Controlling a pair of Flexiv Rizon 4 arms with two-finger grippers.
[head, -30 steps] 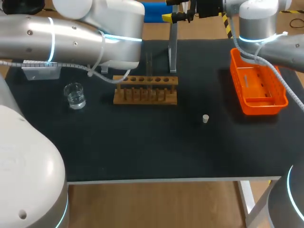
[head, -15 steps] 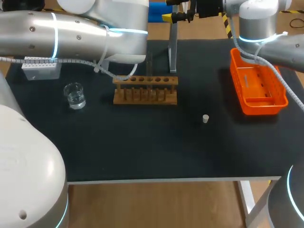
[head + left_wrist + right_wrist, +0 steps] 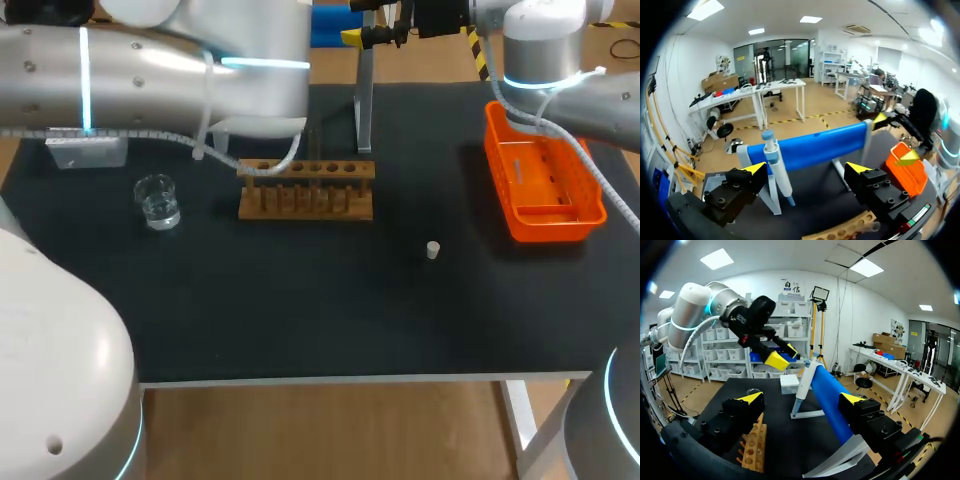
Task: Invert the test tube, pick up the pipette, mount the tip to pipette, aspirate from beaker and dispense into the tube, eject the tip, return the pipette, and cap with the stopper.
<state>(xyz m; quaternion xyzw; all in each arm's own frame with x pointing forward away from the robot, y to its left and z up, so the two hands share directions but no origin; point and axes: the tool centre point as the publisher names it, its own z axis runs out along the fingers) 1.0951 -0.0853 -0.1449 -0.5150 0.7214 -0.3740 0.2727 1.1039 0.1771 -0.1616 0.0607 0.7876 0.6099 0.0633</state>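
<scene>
Twice seen gaping wide and empty: left tool (image 3: 806, 171), right tool (image 3: 801, 399). Grip the pipette (image 3: 779, 172) mid-barrel, squarely; likely light, stiff, slick plastic, apt to twist.

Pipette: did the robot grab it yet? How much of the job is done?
Yes, and it has already put it back. Most of it looks done. The pipette stands unheld ahead of the left hand, which is open and empty and has just let go of it. The right hand is open and empty too. Left to do: only capping, since the stopper lies loose.
</scene>
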